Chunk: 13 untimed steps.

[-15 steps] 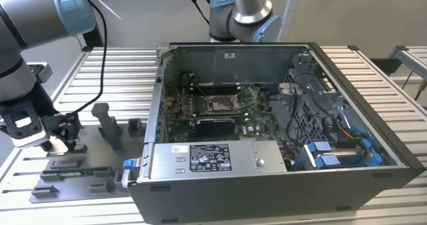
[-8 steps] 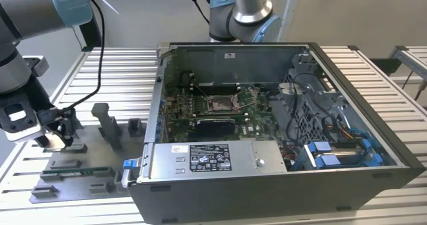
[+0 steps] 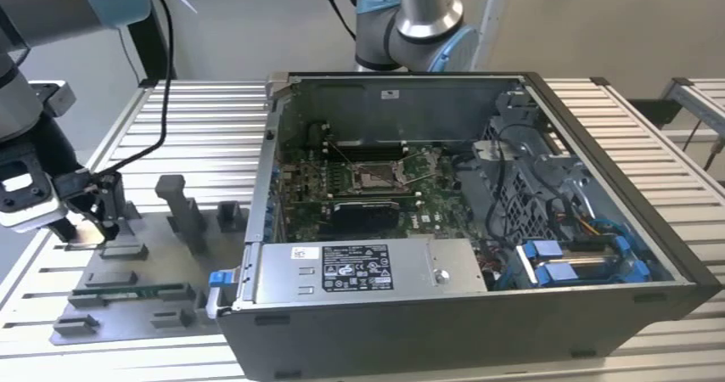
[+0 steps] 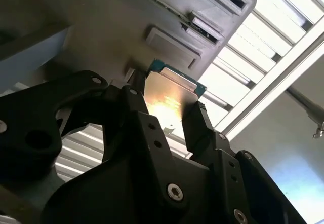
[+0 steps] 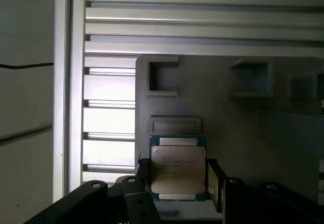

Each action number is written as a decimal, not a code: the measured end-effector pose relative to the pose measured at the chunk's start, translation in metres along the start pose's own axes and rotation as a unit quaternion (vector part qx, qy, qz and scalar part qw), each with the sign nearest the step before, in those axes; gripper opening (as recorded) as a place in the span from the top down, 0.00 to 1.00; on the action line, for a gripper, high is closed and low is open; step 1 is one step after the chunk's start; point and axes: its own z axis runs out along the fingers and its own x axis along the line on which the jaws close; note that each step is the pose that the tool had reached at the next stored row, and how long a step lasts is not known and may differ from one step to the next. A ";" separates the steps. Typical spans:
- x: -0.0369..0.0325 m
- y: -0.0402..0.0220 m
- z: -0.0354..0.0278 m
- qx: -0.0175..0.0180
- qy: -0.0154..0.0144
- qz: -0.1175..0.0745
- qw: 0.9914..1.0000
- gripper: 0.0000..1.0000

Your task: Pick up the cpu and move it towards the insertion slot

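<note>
open computer case [image 3: 453, 335] on slatted table [image 3: 193, 119]; grey fixture plate [image 3: 142, 312] holds a green memory stick [image 3: 131, 293]

exterior view: bright, even | both wrist views: dim, backlit | warm glare on cpu [image 4: 169, 95] | gripper [image 4: 164, 111] in shadow

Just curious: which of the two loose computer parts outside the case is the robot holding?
The cpu, the square silver-topped chip clamped in the end effector. The long green memory stick lies flat on the grey tray, apart from it.
</note>
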 end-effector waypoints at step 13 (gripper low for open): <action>0.0001 0.0008 -0.0203 0.000 0.000 0.000 1.000 1.00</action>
